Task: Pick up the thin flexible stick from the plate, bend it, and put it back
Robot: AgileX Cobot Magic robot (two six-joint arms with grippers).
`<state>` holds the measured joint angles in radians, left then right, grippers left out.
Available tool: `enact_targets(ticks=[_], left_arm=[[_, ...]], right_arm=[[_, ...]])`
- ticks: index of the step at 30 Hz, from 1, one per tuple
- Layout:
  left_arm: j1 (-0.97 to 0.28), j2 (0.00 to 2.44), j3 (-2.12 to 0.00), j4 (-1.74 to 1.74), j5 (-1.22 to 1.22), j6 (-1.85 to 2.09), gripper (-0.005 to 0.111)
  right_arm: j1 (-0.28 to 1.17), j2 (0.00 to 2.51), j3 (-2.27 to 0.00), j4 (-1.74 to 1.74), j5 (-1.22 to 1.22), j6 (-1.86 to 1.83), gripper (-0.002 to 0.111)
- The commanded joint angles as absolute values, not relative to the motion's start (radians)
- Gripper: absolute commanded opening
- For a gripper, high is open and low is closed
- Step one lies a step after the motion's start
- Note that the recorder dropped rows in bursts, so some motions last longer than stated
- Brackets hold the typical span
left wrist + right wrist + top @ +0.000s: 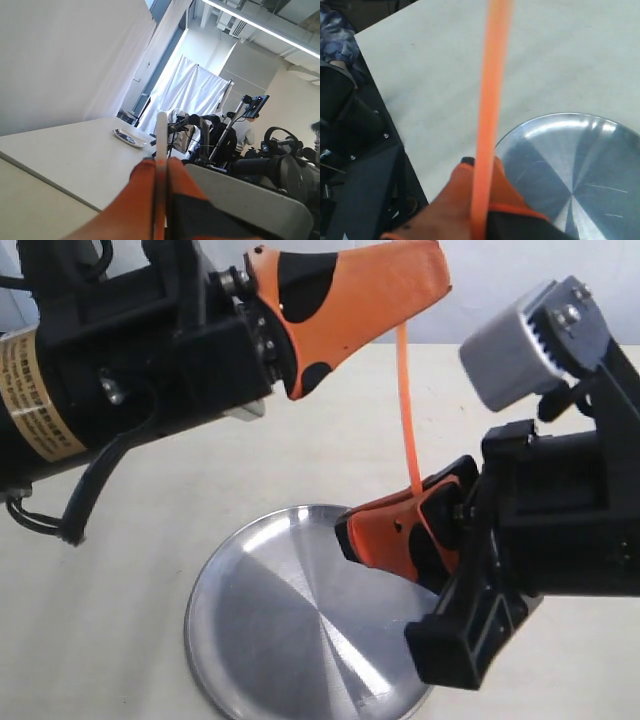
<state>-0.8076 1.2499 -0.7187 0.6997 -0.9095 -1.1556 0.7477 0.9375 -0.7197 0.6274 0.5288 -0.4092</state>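
The thin flexible stick [407,410] hangs nearly upright in the air, held at both ends. My left gripper [405,300] is shut on its upper end; in the left wrist view the whitish end of the stick [161,131] pokes out past the closed orange fingers [145,197]. My right gripper [415,505] is shut on the lower end, well above the plate [290,640]. In the right wrist view the stick [492,90] rises from the gripper [479,197], with the plate [585,165] below. The stick looks almost straight, with a slight curve.
The plate lies on a pale tabletop [150,570]. The left wrist view looks out over the table's far edge [50,185] toward a small dish [129,137] and equipment beyond. The right arm's black body [560,530] stands over the plate's right side.
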Motion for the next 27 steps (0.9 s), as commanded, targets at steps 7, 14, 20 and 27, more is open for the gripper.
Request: enact_targets(ticks=[7,14,20,27], left_arm=[[-0.810,1.251,-0.719,0.767,-0.709,-1.127,0.000],[-0.810,1.251,-0.719,0.818,-0.644,-1.125,0.000],[-0.810,1.251,-0.719,0.797,-0.735,-1.195,0.008],[-0.810,1.251,-0.719,0.801,-0.805,-1.358,0.045]], right_arm=[[0.747,0.897,-0.720,0.673,0.603,-0.392,-0.001],[0.747,0.821,-0.720,0.680,0.595,-0.392,-0.001],[0.747,0.834,-0.720,0.660,0.524,-0.392,-0.001],[0.747,0.864,-0.720,0.662,0.449,-0.392,-0.001]])
